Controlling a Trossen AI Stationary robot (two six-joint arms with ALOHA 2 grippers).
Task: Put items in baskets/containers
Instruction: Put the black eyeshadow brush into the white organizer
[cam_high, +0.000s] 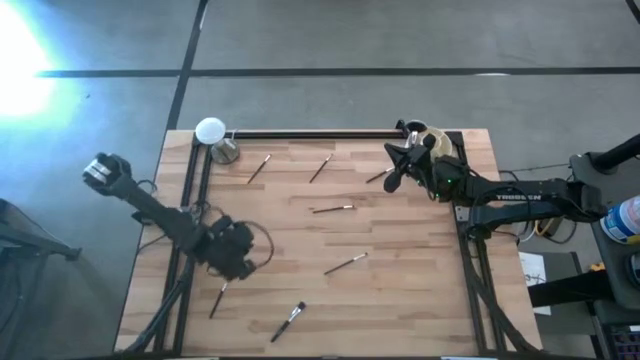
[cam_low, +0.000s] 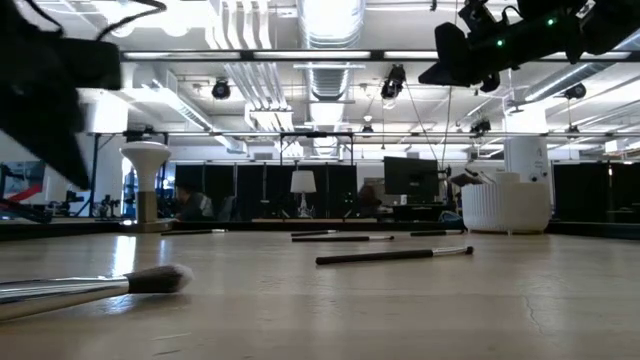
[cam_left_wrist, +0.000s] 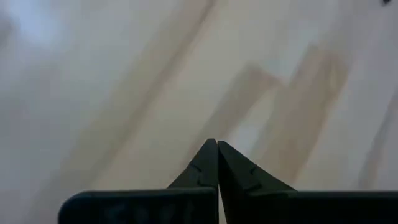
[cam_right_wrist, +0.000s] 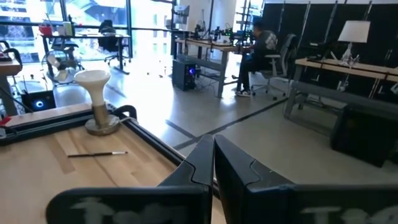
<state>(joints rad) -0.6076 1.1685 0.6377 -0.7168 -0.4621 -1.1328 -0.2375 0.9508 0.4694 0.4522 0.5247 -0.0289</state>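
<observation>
The only readable text is the white brand word "TROSSEN" on the right arm (cam_high: 520, 198), printed along its dark link at the right edge of the table (cam_high: 300, 250), seen from above. In the right wrist view, pale blurred letters run across the dark pincer body at the near edge, too smeared to read. At the far right of the high view a bottle with a blue and white label (cam_high: 622, 220) stands off the table; its print is too small to make out. No other writing, numbers or signs can be read.
</observation>
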